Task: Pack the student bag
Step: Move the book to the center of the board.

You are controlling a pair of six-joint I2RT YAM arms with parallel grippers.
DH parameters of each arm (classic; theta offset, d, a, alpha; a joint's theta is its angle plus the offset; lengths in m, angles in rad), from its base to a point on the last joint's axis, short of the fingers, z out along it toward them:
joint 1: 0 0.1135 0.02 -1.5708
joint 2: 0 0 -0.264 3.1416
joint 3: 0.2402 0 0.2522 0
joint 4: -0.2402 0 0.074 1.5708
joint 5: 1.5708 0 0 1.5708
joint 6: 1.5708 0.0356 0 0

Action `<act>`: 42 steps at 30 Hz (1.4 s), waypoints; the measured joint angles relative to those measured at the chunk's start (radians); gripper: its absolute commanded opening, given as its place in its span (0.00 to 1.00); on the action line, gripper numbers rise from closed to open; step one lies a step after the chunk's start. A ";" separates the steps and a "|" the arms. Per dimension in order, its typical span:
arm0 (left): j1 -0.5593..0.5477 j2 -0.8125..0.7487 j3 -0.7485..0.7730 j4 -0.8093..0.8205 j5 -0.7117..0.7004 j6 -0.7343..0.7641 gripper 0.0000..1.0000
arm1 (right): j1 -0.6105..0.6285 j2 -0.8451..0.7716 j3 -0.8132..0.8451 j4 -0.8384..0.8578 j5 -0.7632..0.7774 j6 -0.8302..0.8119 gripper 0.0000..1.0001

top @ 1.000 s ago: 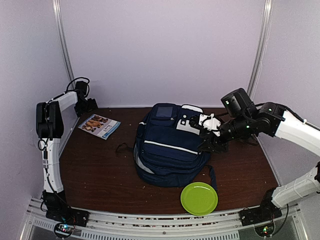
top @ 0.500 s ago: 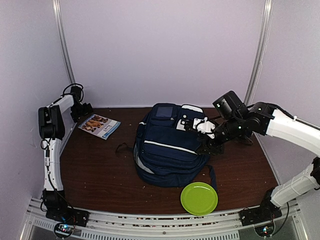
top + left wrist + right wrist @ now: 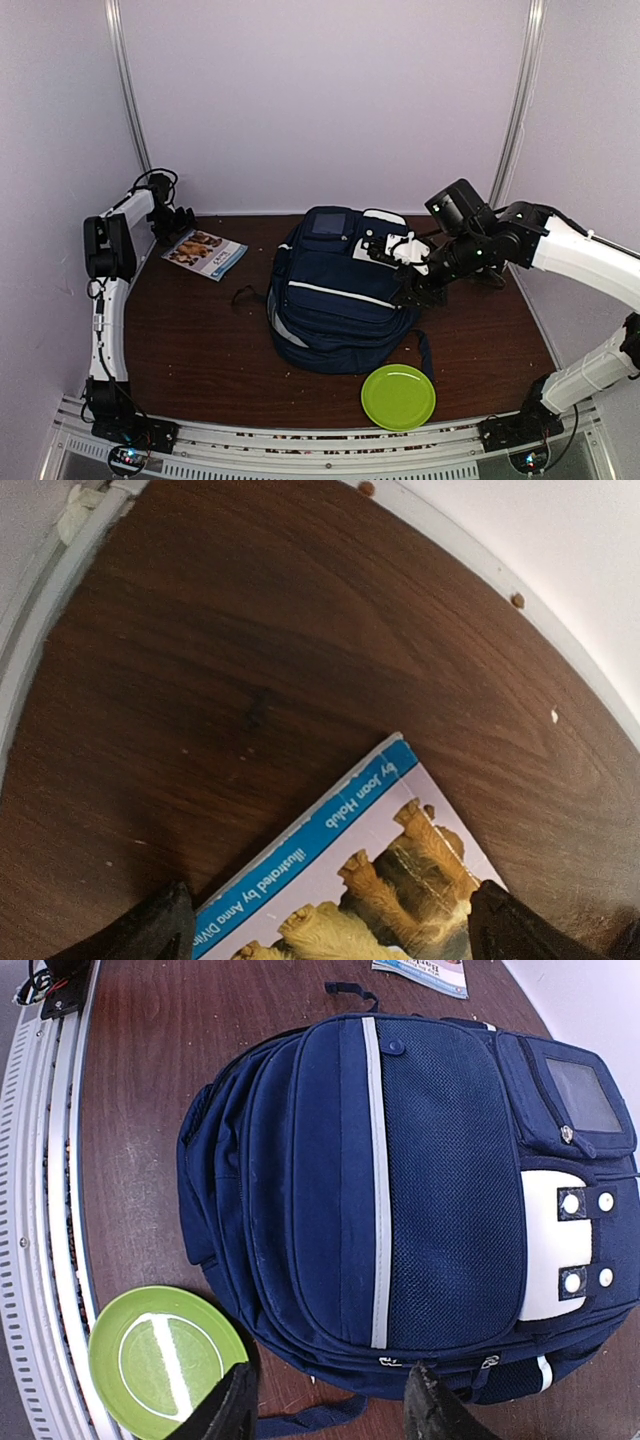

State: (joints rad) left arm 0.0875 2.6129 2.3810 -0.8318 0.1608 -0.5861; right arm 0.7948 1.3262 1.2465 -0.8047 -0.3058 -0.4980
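Navy student bag (image 3: 335, 300) lies mid-table, its long axis far-to-near. Right gripper (image 3: 330, 1410), half spread and empty, hangs at its right flank. Left gripper (image 3: 335, 920), spread wide, straddles the book (image 3: 400, 850), well apart leftward.

walls (image 3: 320, 100): pale lilac | table (image 3: 190, 335): dark wood | front rail (image 3: 300, 447): white metal

The left wrist view's bottom edge is cutting off the thin paperback picture book with a blue band (image 3: 390, 880) along one edge. In the top view, the right gripper (image 3: 412, 292) is hiding part of the navy blue fabric backpack (image 3: 325, 300).
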 measured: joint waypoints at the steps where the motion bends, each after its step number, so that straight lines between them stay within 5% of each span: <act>1: -0.009 -0.001 -0.003 0.000 0.000 0.011 0.98 | 0.000 0.000 0.000 0.000 0.000 0.000 0.51; 15: -0.334 -0.083 -0.151 -0.047 -0.221 0.227 0.98 | -0.001 -0.018 0.001 0.002 -0.021 0.000 0.51; 21: -0.393 -0.120 -0.204 -0.042 -0.301 0.294 0.98 | -0.001 -0.060 -0.012 0.006 -0.034 0.000 0.51; 34: -0.459 -0.525 -0.779 0.063 -0.494 0.232 0.98 | -0.001 -0.067 -0.019 0.010 -0.063 0.000 0.51; 42: -0.353 -0.843 -1.065 0.255 -0.406 0.093 0.98 | -0.001 -0.067 -0.023 0.011 -0.072 0.001 0.51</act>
State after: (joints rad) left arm -0.2653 1.7695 1.3163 -0.5770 -0.2455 -0.4931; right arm 0.7940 1.2594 1.2240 -0.7940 -0.3775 -0.4973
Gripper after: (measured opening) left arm 0.978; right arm 0.514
